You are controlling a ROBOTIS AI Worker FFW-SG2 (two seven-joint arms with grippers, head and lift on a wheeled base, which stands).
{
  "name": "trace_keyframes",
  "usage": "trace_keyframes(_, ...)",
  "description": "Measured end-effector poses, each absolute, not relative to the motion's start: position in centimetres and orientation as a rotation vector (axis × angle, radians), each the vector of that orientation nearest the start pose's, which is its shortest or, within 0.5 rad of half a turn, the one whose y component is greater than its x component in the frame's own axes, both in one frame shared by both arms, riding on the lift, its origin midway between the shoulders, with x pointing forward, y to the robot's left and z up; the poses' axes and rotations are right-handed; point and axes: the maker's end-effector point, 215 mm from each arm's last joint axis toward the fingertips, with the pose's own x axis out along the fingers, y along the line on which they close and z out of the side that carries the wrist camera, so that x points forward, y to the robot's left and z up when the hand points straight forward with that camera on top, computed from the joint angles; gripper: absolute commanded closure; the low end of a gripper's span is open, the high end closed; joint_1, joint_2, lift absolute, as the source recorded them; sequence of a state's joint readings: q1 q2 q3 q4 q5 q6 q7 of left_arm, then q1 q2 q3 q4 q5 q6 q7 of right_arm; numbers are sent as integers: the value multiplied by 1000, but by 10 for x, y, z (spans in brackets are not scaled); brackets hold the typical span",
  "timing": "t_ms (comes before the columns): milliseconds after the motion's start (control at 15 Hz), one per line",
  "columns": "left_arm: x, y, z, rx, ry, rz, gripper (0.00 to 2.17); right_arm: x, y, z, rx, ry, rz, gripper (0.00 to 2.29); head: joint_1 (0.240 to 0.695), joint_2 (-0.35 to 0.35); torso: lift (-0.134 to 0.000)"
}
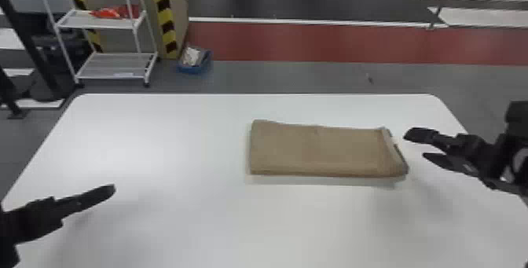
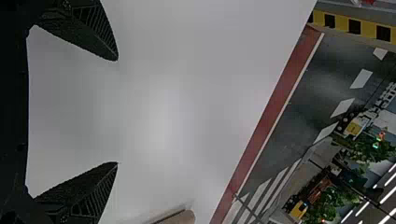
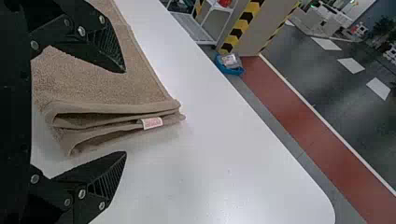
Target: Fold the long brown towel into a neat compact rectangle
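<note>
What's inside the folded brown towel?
At its open end, the towel has more layers of its own brown cloth, and a small white tag pokes out. Deeper in, the cloth covers everything, so I can't tell what's there.

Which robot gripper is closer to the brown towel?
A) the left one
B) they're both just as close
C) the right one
C, because the right gripper is just past one end of the towel, while the left gripper is far off over the other side of the table.
</note>
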State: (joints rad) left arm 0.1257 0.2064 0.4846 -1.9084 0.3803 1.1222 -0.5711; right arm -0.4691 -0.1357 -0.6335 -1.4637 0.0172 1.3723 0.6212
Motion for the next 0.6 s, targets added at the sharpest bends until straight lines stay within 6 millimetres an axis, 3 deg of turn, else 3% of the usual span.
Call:
trace_keyframes(333,451,347,-432,-463,676,-257,87,571,-392,-429,573,833,48,221,695,-50,-124)
trace_keyframes(600,450,350,-432,-459,677,-254,87,573,-387,-441,506,862,46,410,695,-40,-124)
